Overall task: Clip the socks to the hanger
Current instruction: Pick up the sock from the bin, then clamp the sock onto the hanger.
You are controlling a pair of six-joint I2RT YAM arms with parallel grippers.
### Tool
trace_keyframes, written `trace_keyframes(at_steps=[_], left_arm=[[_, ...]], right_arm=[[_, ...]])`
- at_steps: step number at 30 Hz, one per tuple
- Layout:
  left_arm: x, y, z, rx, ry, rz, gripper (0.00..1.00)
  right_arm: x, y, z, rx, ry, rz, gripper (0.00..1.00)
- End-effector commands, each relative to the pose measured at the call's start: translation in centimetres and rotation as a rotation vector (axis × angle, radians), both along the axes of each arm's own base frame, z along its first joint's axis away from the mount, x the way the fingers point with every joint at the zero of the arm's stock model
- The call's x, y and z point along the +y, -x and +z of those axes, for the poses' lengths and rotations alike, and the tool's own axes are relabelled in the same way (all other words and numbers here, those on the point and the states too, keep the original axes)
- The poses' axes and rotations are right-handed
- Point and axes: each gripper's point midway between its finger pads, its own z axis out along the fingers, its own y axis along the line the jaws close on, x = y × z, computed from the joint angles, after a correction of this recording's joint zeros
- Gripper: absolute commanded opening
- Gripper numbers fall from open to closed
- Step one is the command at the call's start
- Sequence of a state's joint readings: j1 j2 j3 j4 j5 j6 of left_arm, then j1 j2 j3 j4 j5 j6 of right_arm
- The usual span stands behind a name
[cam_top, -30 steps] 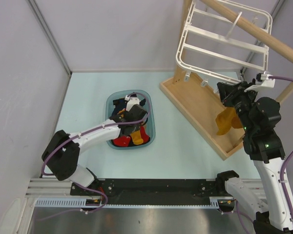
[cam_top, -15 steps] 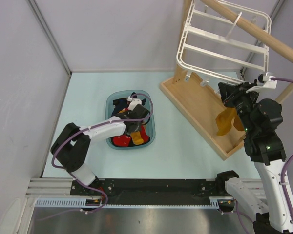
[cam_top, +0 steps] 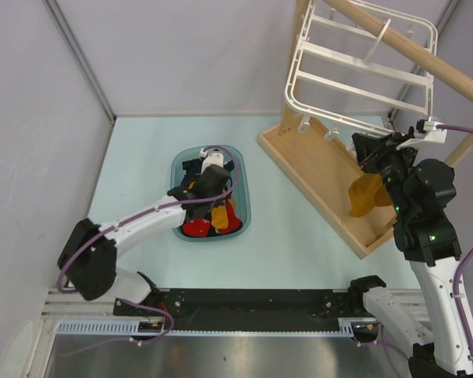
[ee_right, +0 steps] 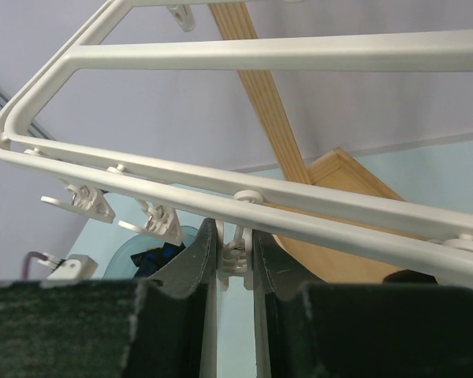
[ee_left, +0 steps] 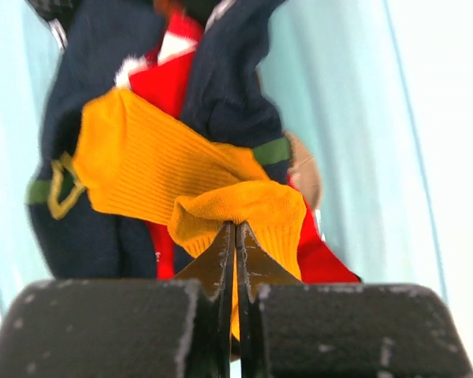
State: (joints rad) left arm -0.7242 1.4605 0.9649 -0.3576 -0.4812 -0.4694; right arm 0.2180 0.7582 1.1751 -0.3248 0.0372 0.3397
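My left gripper (cam_top: 208, 183) is down in the blue tub (cam_top: 242, 177), shut on a fold of a mustard-yellow sock (ee_left: 165, 165) that lies on the pile; its tips (ee_left: 235, 230) pinch the fabric. The white hanger (cam_top: 363, 59) hangs tilted from the wooden rod. My right gripper (cam_top: 363, 150) is at its front bar, shut on one small white clip (ee_right: 236, 260) between the fingers. Another yellow sock (cam_top: 366, 197) hangs just below that gripper, its top hidden behind it. The hanger frame (ee_right: 299, 55) fills the right wrist view.
Navy socks (ee_left: 229, 87) and red socks (ee_left: 177, 75) lie under the yellow one in the tub. The wooden rack base (cam_top: 319, 177) and rod (cam_top: 426, 59) stand at the right. Two more clips (ee_right: 162, 224) dangle left of the held one.
My left arm's elbow has swung left and the left gripper has risen slightly in the tub. The right arm and the hanging sock have not moved.
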Motion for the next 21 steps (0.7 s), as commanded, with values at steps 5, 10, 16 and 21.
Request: trace_keyframes(at_steps=[5, 10, 16, 21], left_arm=[[-0.8, 0.2, 9.3, -0.304, 0.159, -0.181, 0.0], [-1.9, 1.3, 12.2, -0.435, 0.196, -0.339, 0.0], [-6.2, 3.4, 17.6, -0.603, 0.321, -0.635, 0.0], [-10.2, 4.0, 20.8, -0.647, 0.384, -0.807, 0.0]], right_arm=[[0.1, 0.6, 0.8, -0.034, -0.001, 0.017, 0.0], [0.2, 0.7, 1.1, -0.047, 0.009, 0.023, 0.0], [1.2, 1.2, 1.7, -0.079, 0.029, 0.087, 0.0], [1.9, 1.2, 2.0, -0.097, 0.047, 0.129, 0.0]])
